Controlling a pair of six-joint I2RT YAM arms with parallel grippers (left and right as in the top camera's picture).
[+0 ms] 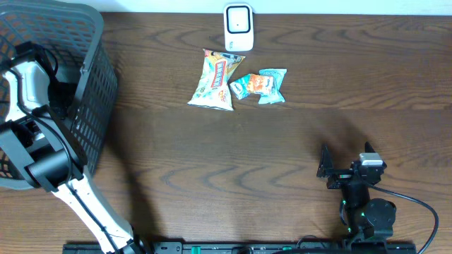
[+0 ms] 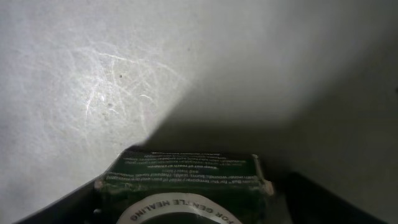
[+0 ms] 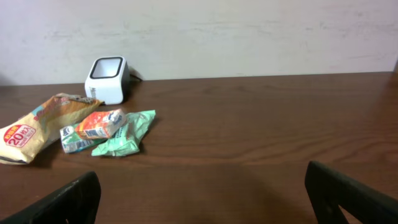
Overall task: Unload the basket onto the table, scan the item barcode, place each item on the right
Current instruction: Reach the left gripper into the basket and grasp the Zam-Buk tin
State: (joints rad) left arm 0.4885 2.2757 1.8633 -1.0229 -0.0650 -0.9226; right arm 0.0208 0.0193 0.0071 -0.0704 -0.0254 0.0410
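Only my left wrist camera shows the dark green carton (image 2: 185, 177) (white print, partly reading "FOR GENTLE HEALING"). It sits between the left gripper (image 2: 186, 208) fingers against a pale, scuffed surface. Overhead, the left arm (image 1: 28, 77) just dips into the black mesh basket (image 1: 95, 92). Whether those fingers press the carton, I cannot tell. The right gripper (image 3: 202, 205) is spread wide and empty, facing the boxy white scanner (image 3: 107, 79) and crinkly snack packets (image 3: 106, 132) on the woodgrain table (image 3: 249, 124)
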